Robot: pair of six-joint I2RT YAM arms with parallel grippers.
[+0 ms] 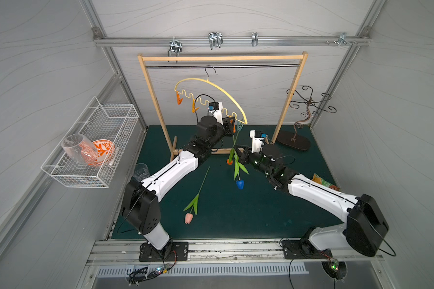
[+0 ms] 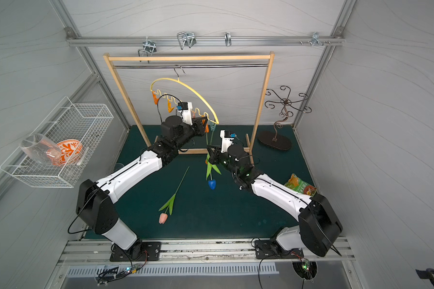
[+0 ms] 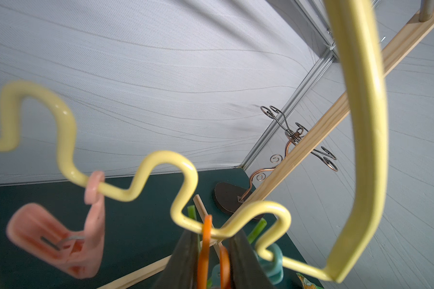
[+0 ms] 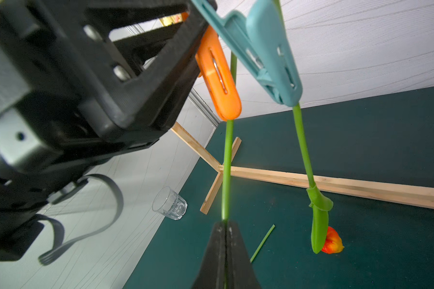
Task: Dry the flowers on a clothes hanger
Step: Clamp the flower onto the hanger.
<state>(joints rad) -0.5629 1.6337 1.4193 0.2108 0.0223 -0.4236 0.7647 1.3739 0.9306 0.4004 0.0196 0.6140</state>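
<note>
The pale yellow clothes hanger [image 1: 207,80] [image 3: 161,156] hangs tilted from the rack's rod. My left gripper [image 1: 232,123] [image 3: 212,240] is shut on the handles of an orange clothespin [image 3: 205,250] [image 4: 221,82] on its wavy edge. Below it, my right gripper [image 1: 238,152] [image 4: 225,222] is shut on the blue tulip's stem [image 4: 227,162], head [image 1: 239,184] down. The stem's top runs up into that clothespin. The orange tulip [image 4: 332,244] hangs from the teal clothespin [image 4: 268,55]. The pink tulip [image 1: 188,218] lies on the mat.
The wooden rack frame [image 1: 221,58] stands at the back, its foot bar on the mat. On the left wall hangs a wire basket [image 1: 95,145]. A glass tumbler [image 1: 141,171], a metal curl stand [image 1: 308,105] and a snack packet [image 1: 322,181] flank the arms. A pink clothespin [image 3: 60,237] dangles free.
</note>
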